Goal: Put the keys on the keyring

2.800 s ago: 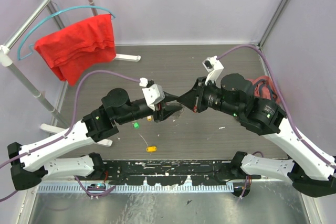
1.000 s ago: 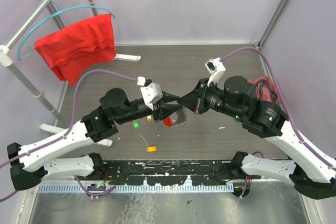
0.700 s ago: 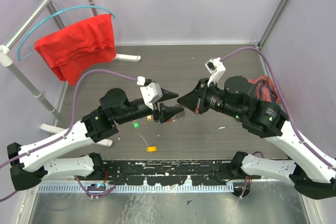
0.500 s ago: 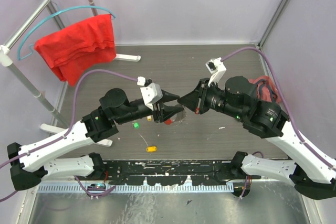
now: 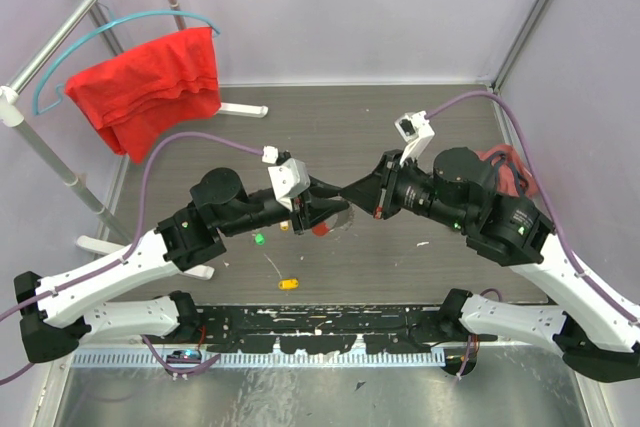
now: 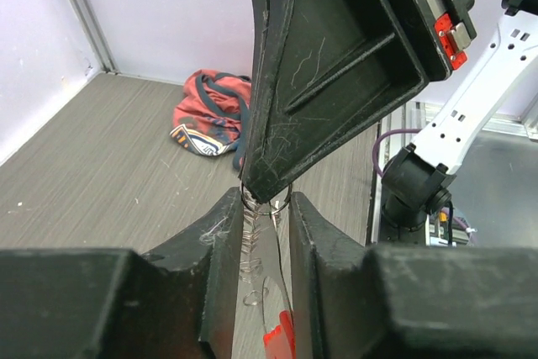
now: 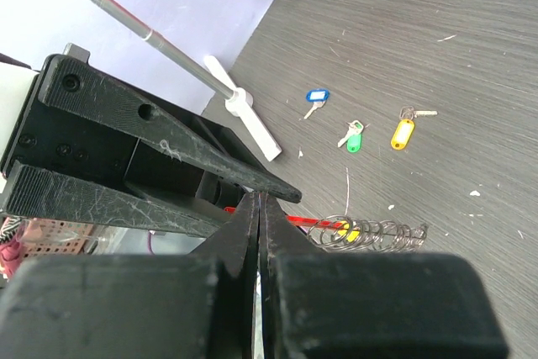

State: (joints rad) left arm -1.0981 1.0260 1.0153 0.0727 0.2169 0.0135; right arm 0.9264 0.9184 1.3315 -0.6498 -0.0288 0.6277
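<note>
The keyring, a red bar (image 7: 315, 223) joined to a silver wavy loop (image 7: 380, 233), hangs off the table. My left gripper (image 5: 342, 204) is closing on the keyring; its wire and red bar (image 6: 282, 340) run between the left fingers (image 6: 214, 250). My right gripper (image 7: 259, 197) is shut, its tips (image 5: 348, 193) meeting the loop's end between the left fingertips. I cannot tell whether it pinches the wire. Loose keys lie on the table: blue (image 7: 316, 97), green (image 7: 353, 136) and yellow (image 7: 403, 132).
A red cloth (image 5: 150, 87) hangs on a hanger from a metal rack (image 5: 40, 162) at the back left, with a white foot (image 7: 248, 119) on the table. A red and blue bag (image 6: 210, 115) lies at the right, behind the right arm.
The left jaws are closing in round the keyring. The right gripper has shifted slightly, its tip staying at the left fingertips.
</note>
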